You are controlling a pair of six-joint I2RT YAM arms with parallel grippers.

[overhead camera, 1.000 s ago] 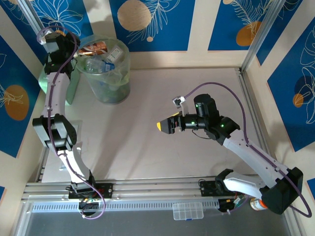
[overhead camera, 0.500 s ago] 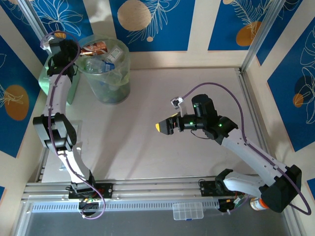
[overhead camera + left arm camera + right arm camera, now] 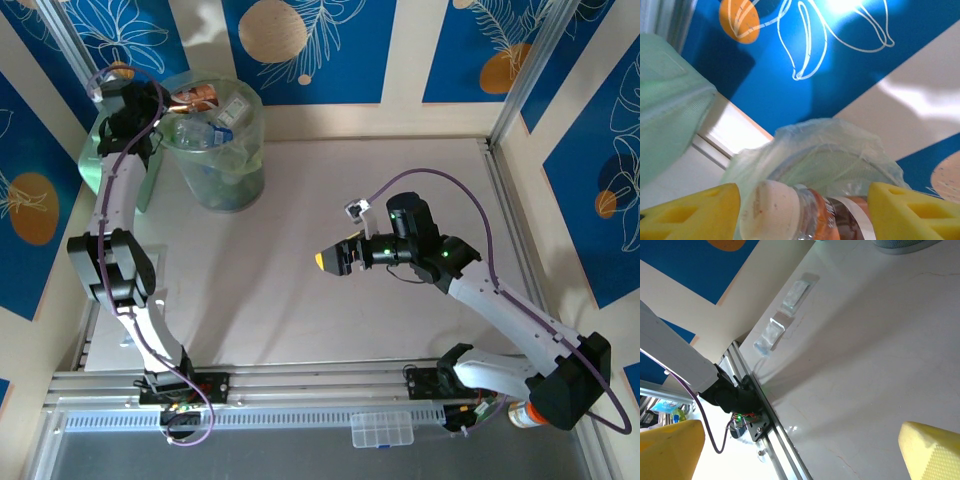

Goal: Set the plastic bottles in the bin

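Bin (image 3: 215,168), upper left of top view: bottles (image 3: 212,132) heaped to rim. Right gripper (image 3: 327,261), frame centre: jaws wide, empty, idle above table (image 3: 300,190). Left gripper (image 3: 802,200) at bin mouth, placed for drop. Brown bottle (image 3: 825,217) lies between its fingers; held or released, cannot tell.

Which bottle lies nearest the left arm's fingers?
The brownish white-capped bottle, lying between the left fingers at the bin; the other bottles look clear with blue labels.
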